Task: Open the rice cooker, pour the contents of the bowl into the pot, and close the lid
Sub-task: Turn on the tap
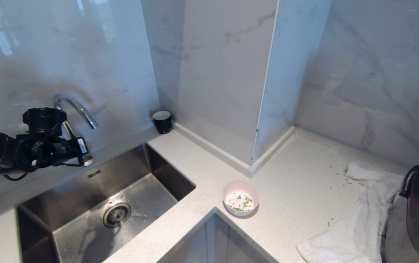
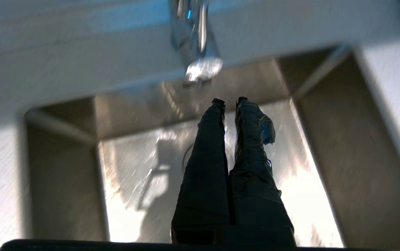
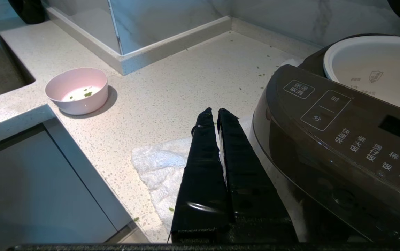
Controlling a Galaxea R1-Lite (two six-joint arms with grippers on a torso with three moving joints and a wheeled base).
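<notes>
Bowl point(image 1: 240, 197) and cooker sit on the same stretch of speckled counter point(image 1: 297, 190), the pale pink bowl near the counter's inner corner with green scallion bits point(image 1: 244, 201) in it, the dark-brown rice cooker point(image 3: 343, 139) at the far right edge of the head view on a white towel point(image 1: 355, 219). Its lid is already up, mostly out of frame, and the cream-white inner pot point(image 3: 377, 69) shows bare. The left gripper point(image 2: 230, 101) hangs over the steel sink point(image 1: 96, 204) by the faucet point(image 1: 76, 109), fingers nearly together and holding nothing; from there the bowl lies well off toward the robot's right, across the sink's rim. The right gripper point(image 3: 217, 112), pressed shut and empty, sits just beside the cooker's front panel, with the bowl ahead and to its left. By my reading the right arm is the nearer to both bowl and pot, though the left is raised too, so the bowl pickup looks to be next.
</notes>
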